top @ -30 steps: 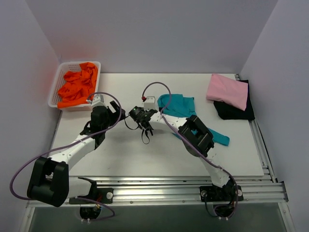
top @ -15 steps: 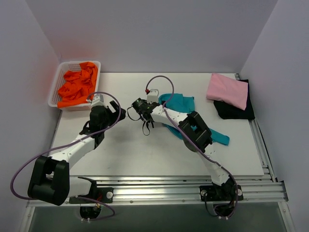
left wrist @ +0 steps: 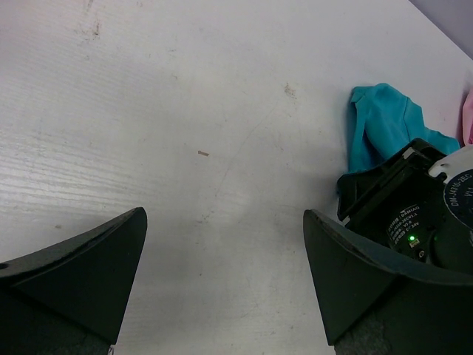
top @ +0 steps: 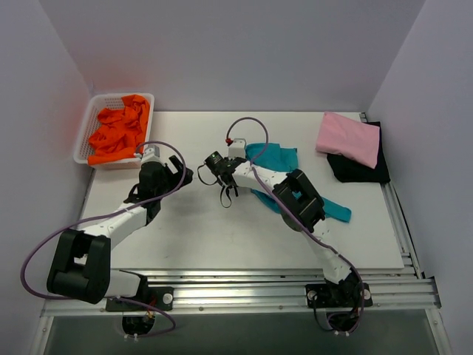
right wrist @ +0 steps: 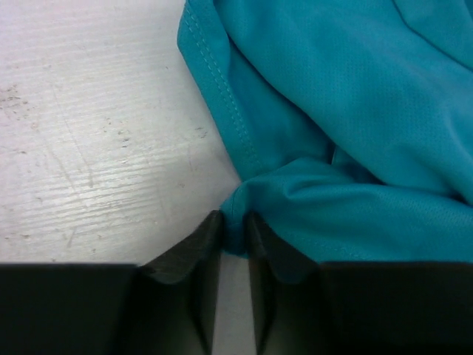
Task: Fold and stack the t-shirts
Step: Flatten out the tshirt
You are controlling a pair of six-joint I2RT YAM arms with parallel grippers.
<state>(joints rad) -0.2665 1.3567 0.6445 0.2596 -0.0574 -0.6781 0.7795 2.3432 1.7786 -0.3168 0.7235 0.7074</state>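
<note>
Grips a small pinch of the teal shirt (right wrist: 355,111) in the right claw (right wrist: 230,222), right at the stitched hem, with cloth bunched between the nearly closed jaws. Holds the left claw (left wrist: 224,217) released and wide, low over bare tabletop (left wrist: 185,111), near the right claw and touching nothing.

Finds the teal shirt loosely rumpled around mid-tabletop, partly under the right arm (top: 299,200), one end trailing towards the near right. Finds the pink shirt (top: 347,138) folded on top of the black shirt (top: 355,171) at the far right corner, well apart from the teal. Sees the orange shirts (top: 118,129) heaped in the basket (top: 94,106) at the far left.

Judging by the weave: thin, light, soft, slightly slick sports mesh. No stiffness at all, so bound to drape and sag from any single pinch, and likelier to drag and double over itself than to slide flat. Best taken at hems, shoulders or corners, with two spread holds to pull it taut. Worth a second hold with the left claw further along the same hem. Risk with so small a bite: slipping free under a firm pull.
</note>
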